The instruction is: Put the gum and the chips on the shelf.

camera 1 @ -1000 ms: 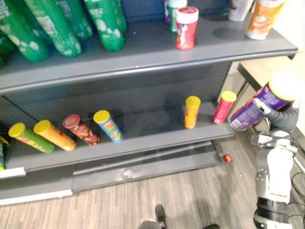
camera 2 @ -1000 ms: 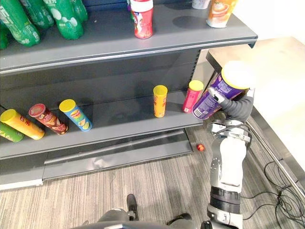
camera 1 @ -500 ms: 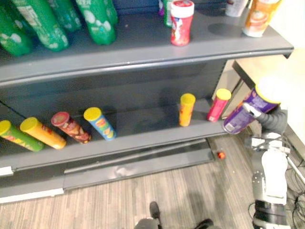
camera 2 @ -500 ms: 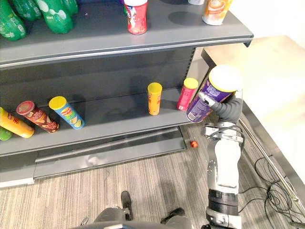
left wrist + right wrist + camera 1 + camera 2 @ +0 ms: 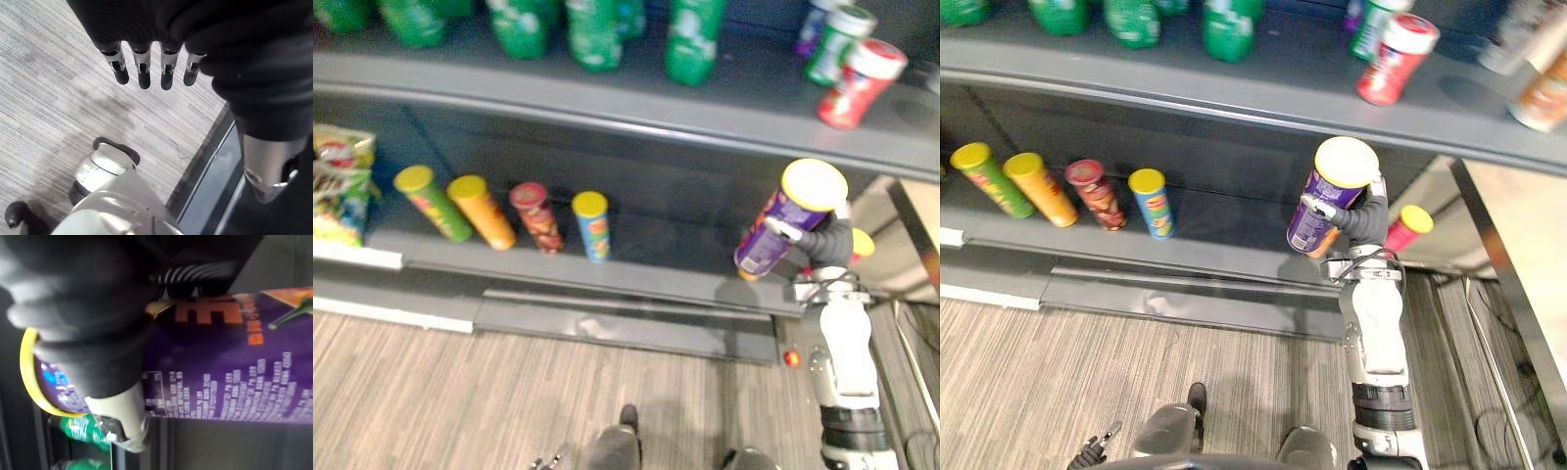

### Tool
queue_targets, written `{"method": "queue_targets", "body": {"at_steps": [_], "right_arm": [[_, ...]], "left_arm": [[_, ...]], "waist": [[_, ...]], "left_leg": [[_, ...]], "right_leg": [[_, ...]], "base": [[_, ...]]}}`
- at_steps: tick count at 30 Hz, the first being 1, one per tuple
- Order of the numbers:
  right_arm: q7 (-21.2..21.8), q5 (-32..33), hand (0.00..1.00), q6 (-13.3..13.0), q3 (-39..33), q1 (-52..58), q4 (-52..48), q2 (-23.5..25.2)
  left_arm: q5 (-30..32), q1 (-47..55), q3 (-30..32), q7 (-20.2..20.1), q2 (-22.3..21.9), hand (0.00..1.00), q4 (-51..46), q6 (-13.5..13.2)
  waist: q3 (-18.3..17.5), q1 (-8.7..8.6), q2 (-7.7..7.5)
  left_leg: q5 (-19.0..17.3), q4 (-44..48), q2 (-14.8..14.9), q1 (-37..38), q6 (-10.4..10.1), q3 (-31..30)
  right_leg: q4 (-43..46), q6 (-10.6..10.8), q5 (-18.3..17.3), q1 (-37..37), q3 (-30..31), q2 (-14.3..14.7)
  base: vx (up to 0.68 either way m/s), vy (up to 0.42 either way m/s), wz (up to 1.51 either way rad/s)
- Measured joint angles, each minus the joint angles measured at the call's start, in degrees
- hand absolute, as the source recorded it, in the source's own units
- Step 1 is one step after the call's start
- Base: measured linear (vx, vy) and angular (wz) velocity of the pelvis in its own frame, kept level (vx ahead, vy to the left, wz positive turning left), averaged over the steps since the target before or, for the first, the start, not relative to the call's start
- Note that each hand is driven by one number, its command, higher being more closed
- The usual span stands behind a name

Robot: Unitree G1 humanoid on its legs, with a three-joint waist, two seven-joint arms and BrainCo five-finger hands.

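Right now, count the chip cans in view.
6: green can, orange can, red can, blue can along the lower shelf; purple can in the right hand; pink can beside it. Another may hide behind the purple one.
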Motion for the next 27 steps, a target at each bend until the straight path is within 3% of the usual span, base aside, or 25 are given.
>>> {"method": "queue_targets", "body": {"at_steps": [3,6,7,11,16,19,27], "right_arm": [[0.3,1.2,1.0,-1.0,-1.5,5.0,-5.2,0.2],[1.6,1.3,1.0,-2.0,-1.4,7.8,-8.2,0.3],[2.7,1.3,1.0,-2.7,-0.5,8.0,-8.4,0.2],[6.0,1.3,1.0,-4.3,1.8,10.2,-10.5,0.3],[7.9,1.2,1.0,-5.5,1.9,11.5,-11.9,0.1],[7.9,1.1,1.0,-4.8,1.8,11.7,-11.2,0.3],[4.5,-3.2,1.0,-5.3,5.4,9.4,-6.6,2.2]], "left_arm": [[0.0,-0.3,0.0,0.0,1.0,0.0,1.4,0.1],[-0.1,-0.3,0.3,-0.1,1.3,0.0,1.7,0.1],[-0.6,-0.4,1.1,0.0,1.5,0.0,2.2,0.1],[-2.2,-1.4,1.8,-0.8,0.7,0.0,3.4,0.3],[-1.4,-2.5,1.8,-0.8,0.7,0.0,3.3,0.3],[-0.9,-2.4,1.8,-0.4,0.7,0.0,3.5,0.3],[1.6,-2.0,1.0,1.0,0.9,0.0,5.2,0.1]], "waist": [[0.0,-2.25,-0.65],[0.0,-2.42,-1.61],[0.1,-2.15,-1.55],[-0.4,-2.92,-1.36],[-0.7,-4.7,-1.56],[-1.6,-4.35,-1.75],[-3.8,-4.43,-1.69]], "left_leg": [[0.4,0.7,-4.6,-0.4,-0.6,-6.5],[-1.1,2.2,-6.1,-1.1,-1.0,-9.1],[-1.8,2.6,-5.3,-1.5,-2.0,-9.5],[-0.4,-0.3,-0.8,-2.2,-4.9,-11.0],[6.3,-10.4,3.2,-0.7,-6.9,-10.7],[8.4,-13.9,3.6,0.8,-7.1,-10.2],[8.4,-14.1,3.4,0.7,-7.1,-6.1]], "right_leg": [[-4.7,1.5,0.6,-2.4,8.5,2.5],[-9.9,3.7,2.8,-1.1,7.4,2.2],[-11.6,4.4,2.5,-0.2,5.9,2.8],[-15.6,2.7,2.9,1.5,0.7,6.5],[-18.8,1.0,3.7,2.3,-5.4,8.5],[-19.2,1.1,3.7,2.9,-5.9,8.4],[-21.8,1.8,5.7,2.6,-3.3,8.2]], "base": [[0.11,-0.015,1.38],[0.08,-0.163,0.79],[0.1,-0.268,0.25],[0.07,-0.237,0.38],[0.05,-0.174,0.53],[0.01,-0.028,0.16],[0.0,0.028,-0.16]]}}
